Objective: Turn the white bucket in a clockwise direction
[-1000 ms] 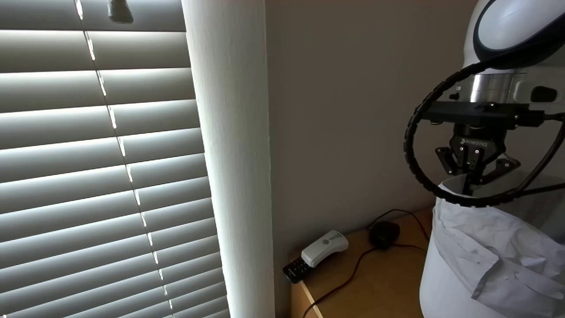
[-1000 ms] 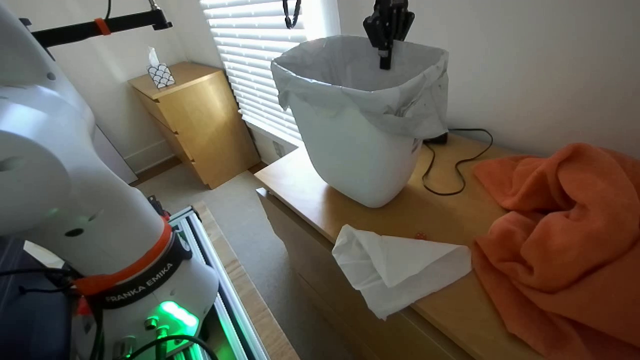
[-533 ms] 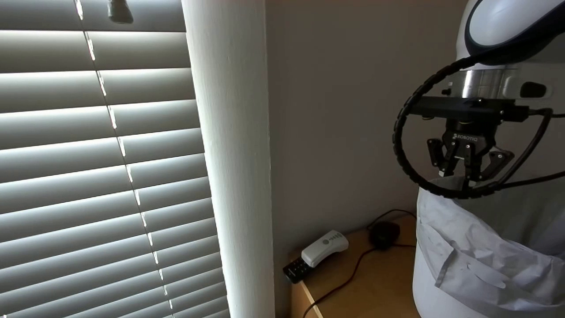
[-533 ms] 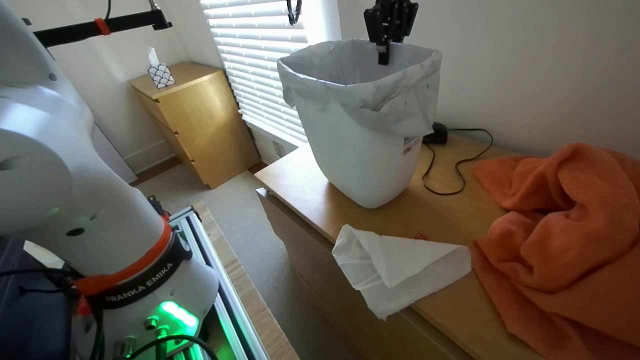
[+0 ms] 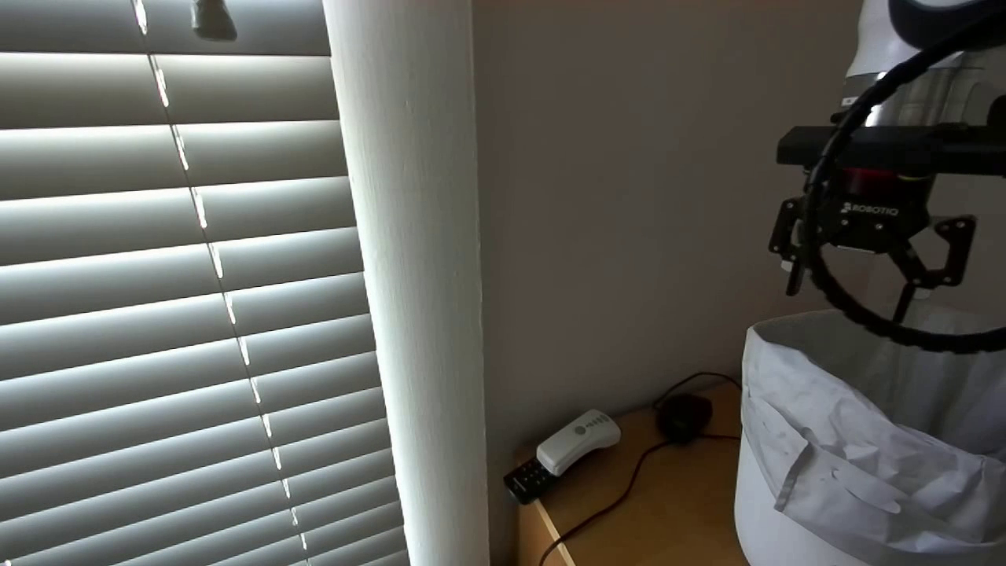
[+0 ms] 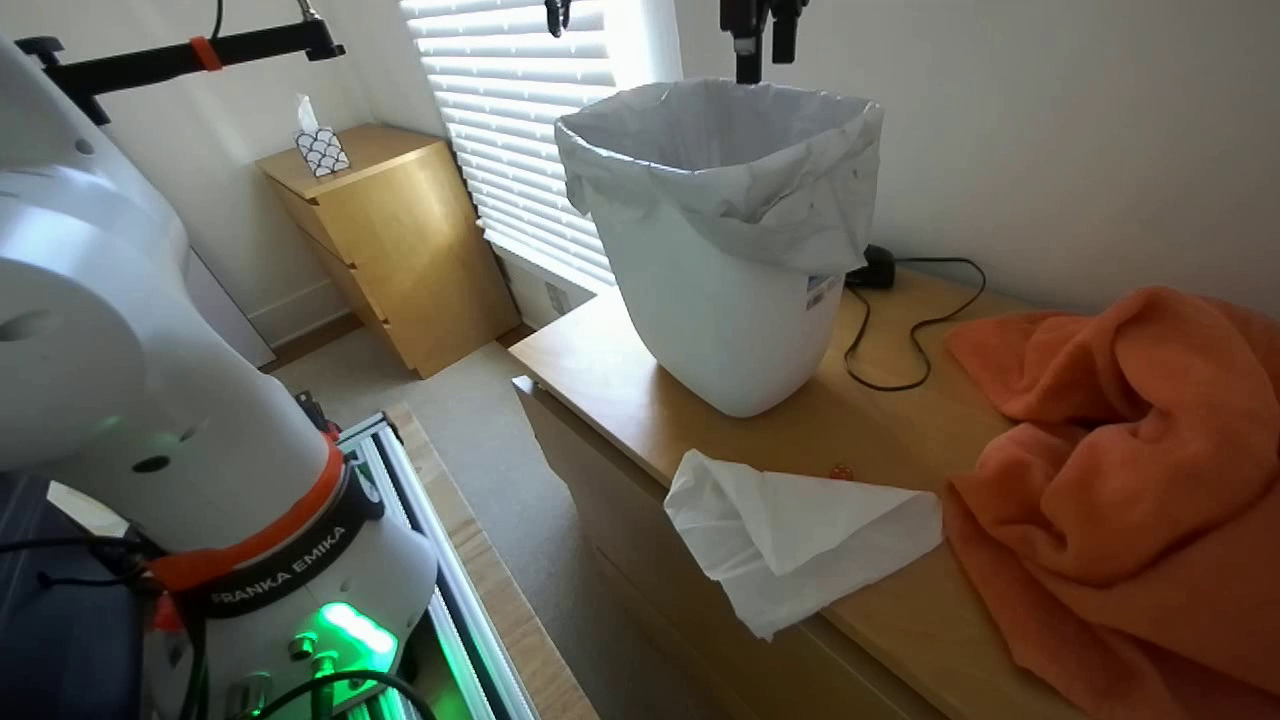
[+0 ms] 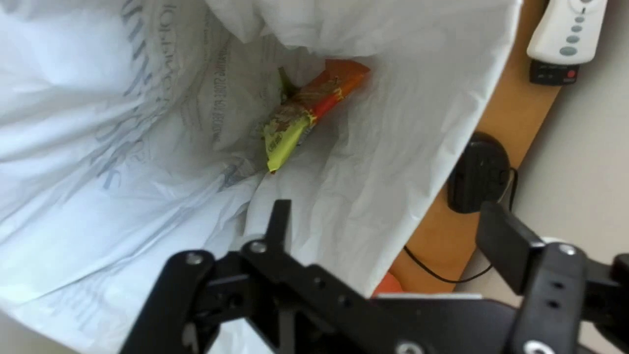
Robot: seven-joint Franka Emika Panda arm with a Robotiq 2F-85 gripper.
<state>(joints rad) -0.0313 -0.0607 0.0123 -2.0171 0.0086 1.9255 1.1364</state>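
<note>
The white bucket (image 6: pixel 735 320) stands upright on a wooden dresser top, with a wrinkled white bag (image 5: pixel 857 440) folded over its rim. Looking down in the wrist view, the bag's inside (image 7: pixel 147 196) holds an orange and yellow wrapper (image 7: pixel 314 103). My gripper (image 7: pixel 390 221) is spread wide, with nothing between its fingers. In both exterior views the gripper (image 5: pixel 849 299) hangs above the bucket's wall-side rim. The rim line passes between the two fingers in the wrist view, one over the bag and one outside it. In an exterior view the gripper (image 6: pixel 766 60) is partly cut off.
A black adapter (image 7: pixel 479 172) with a cable lies between bucket and wall. Beside it are a white remote (image 5: pixel 579 442) and a black remote (image 5: pixel 528 481). An orange cloth (image 6: pixel 1130 480) and a white sheet (image 6: pixel 800 530) lie on the dresser (image 6: pixel 890 430). The wall (image 5: pixel 621 196) is close behind.
My gripper was shut at the rim, one finger inside the bucket. It has opened, let go and risen. The bucket turned slightly in the first half second, showing more of its label, then stayed still.
</note>
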